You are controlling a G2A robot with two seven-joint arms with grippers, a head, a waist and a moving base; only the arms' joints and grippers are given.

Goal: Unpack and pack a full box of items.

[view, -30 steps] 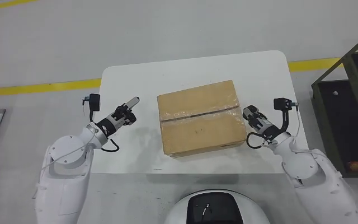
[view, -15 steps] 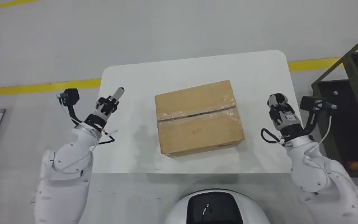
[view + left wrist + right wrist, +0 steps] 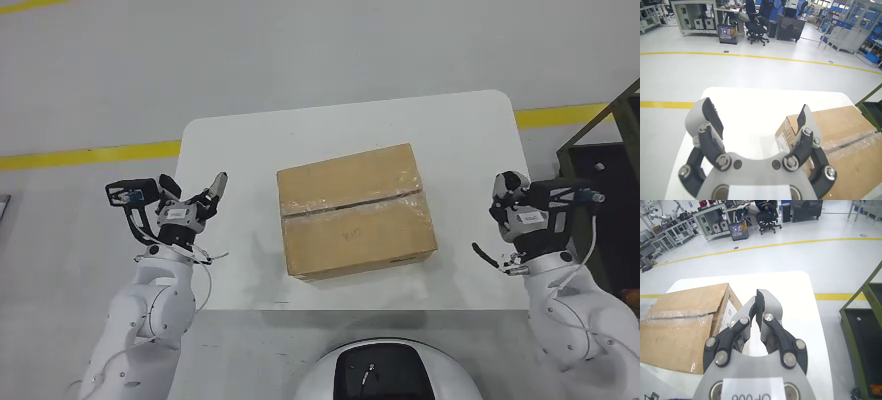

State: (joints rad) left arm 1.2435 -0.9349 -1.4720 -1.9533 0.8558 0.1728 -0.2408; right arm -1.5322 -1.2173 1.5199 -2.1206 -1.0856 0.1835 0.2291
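Since its top flaps are closed and sealed along the middle seam with wrinkled clear tape, the box (image 3: 358, 210) hides whatever it holds. It is plain brown cardboard, lying flat in the middle of the white table (image 3: 250, 140), slightly skewed to the table's edges. Printed white labels sit on both short end faces. One flap edge at the end facing the right arm is ragged and lifted a little by the corner. Nothing rests on top of it.

Left gripper (image 3: 755, 106) is above the table beside the box's left end, apart from it, fingers spread wide with nothing between them. Right gripper (image 3: 758, 294) is off the box's right end near the table's right edge, also apart from it, pads pressed together at the tips and holding nothing.

Green metal cart (image 3: 846, 328) stands on the floor just past the table's right side. Its black tray holds one small pale item (image 3: 858, 318), too small to identify.
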